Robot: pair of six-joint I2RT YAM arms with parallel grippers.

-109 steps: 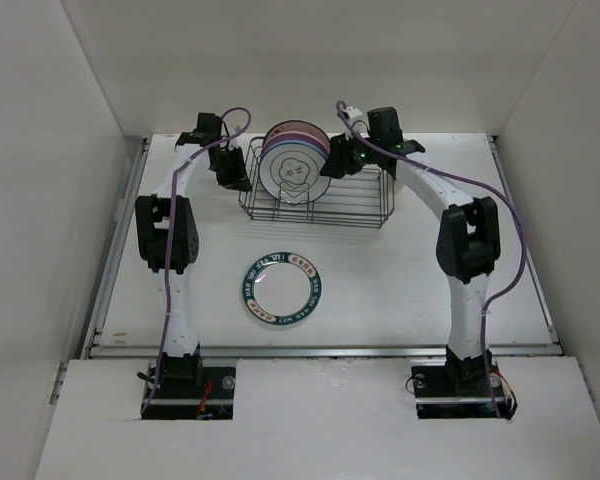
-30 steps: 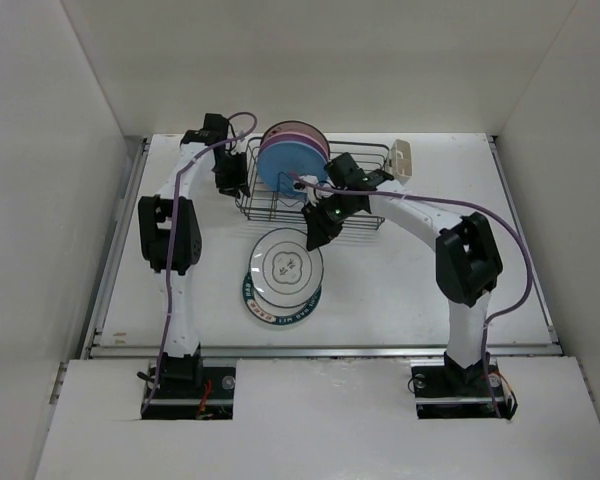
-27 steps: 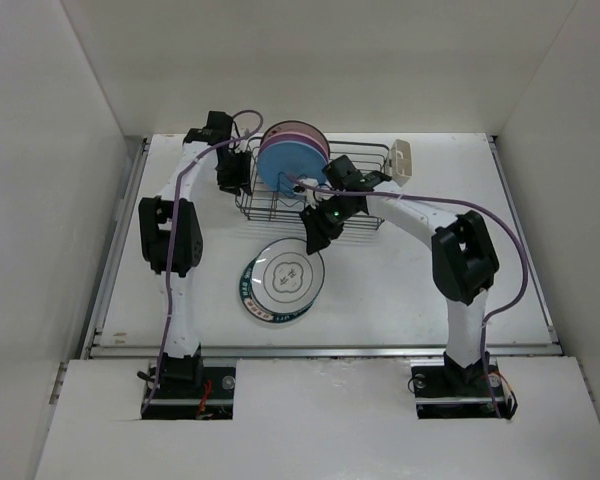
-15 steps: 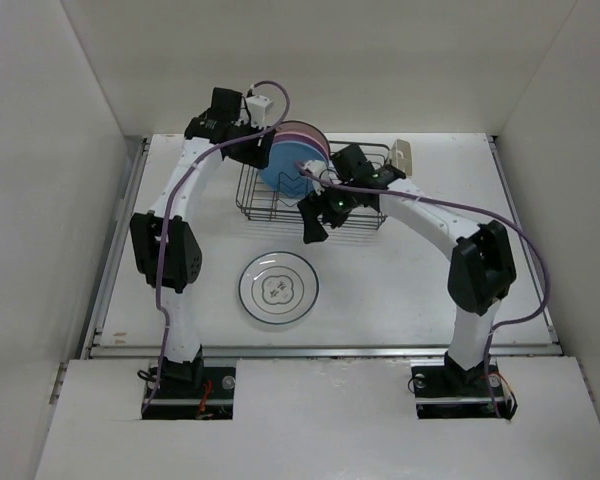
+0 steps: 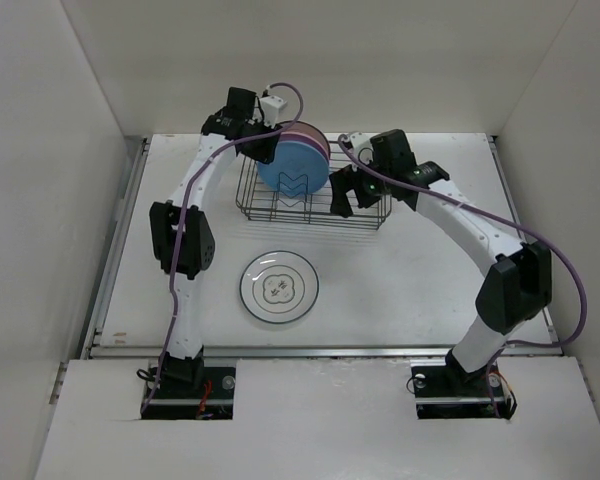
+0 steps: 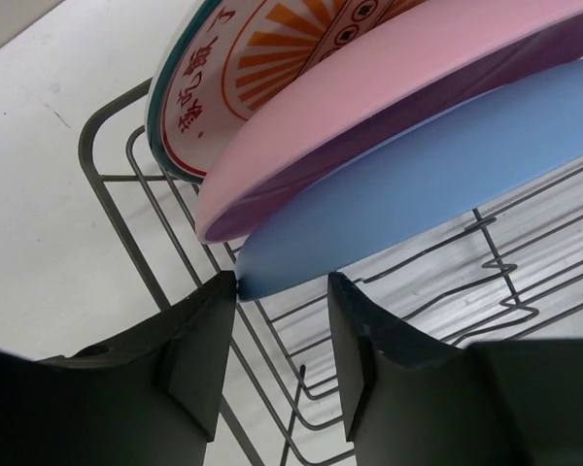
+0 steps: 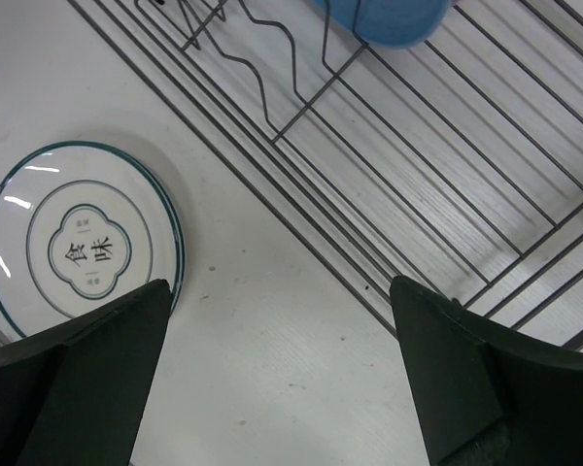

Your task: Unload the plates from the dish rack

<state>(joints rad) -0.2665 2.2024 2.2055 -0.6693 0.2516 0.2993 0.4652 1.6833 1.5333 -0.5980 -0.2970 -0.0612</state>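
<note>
A: We've got the left gripper (image 6: 282,283) at the rack's (image 5: 356,216) left end, fingers (image 6: 199,335) either side of the blue plate's (image 6: 447,165) rim. Clamped? Not yet.

B: Pink (image 6: 408,87) and orange (image 6: 272,49) plates stand in the rack behind it. The flower plate (image 7: 83,248) lies flat before the rack. Our right gripper (image 7: 280,284) hangs over the rack's front edge, jaws wide apart.

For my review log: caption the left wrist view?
Left claw straddles rim of blue plate in dish rack; pink plate, orange-patterned plate behind.
</note>
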